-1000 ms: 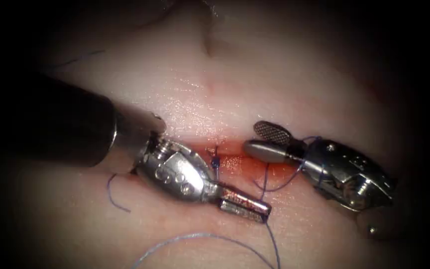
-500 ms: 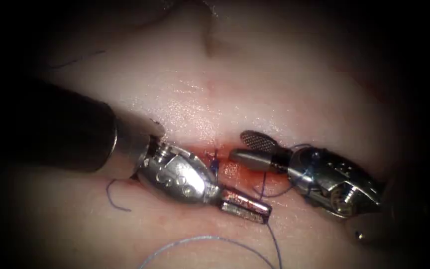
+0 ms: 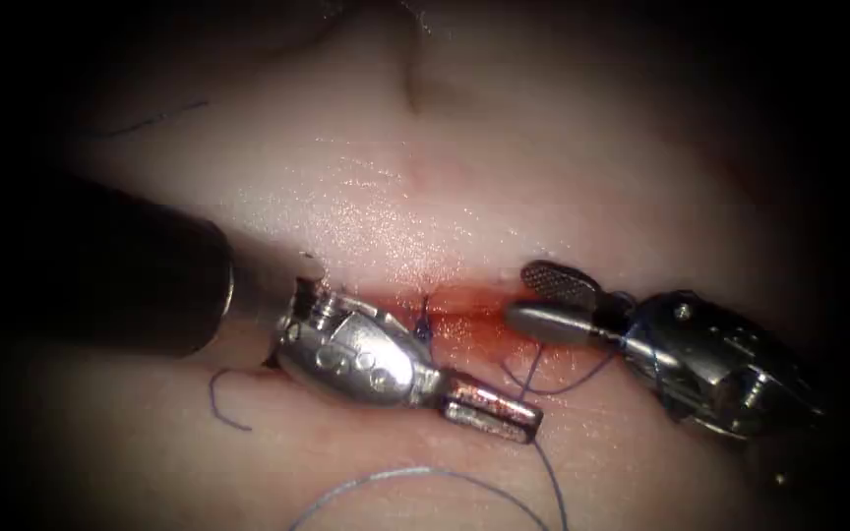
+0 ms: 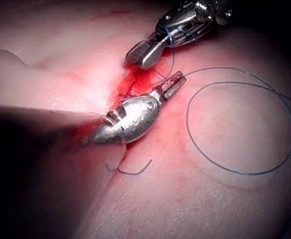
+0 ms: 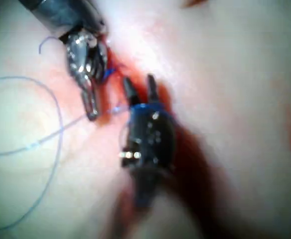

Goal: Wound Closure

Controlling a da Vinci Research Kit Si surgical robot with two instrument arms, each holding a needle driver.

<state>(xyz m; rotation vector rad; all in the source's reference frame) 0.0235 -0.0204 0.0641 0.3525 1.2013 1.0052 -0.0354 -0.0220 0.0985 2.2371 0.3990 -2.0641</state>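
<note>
At the lower edge of the endoscope view a pale blue thread [image 3: 415, 474] arcs across the tissue [image 3: 366, 187], and a darker strand rises from it to the tip of the left arm's tool [image 3: 492, 408]. That tool lies low and centre, shaft running off to the left, its two jaws pressed together on the thread where the strand meets their tip. In the left wrist view the same left tool [image 4: 171, 87] shows its jaws pinched shut with the thread [image 4: 235, 124] leaving them and curling into a wide loop over the tissue [image 4: 60, 50].

A short cut end of thread [image 3: 220, 398] curls on the tissue at lower left, just beside the left tool's wrist.

Behind the left tool, at mid-frame, the cut [image 3: 450, 315] holds red fluid [image 3: 469, 329], and a dark stitch knot [image 3: 425, 317] sits at its left part. A loop of thread drapes from there toward the right tool's neck.

On the right, the right arm's tool [image 3: 543, 300] has its jaws parted, one grooved jaw lifted above the other, tips over the right end of the cut, gripping nothing. Thread seems to wrap its wrist, though the right wrist view is too soft to be sure; there the right tool [image 5: 139, 89] shows two spread jaws.

I cannot make out the needle.
</note>
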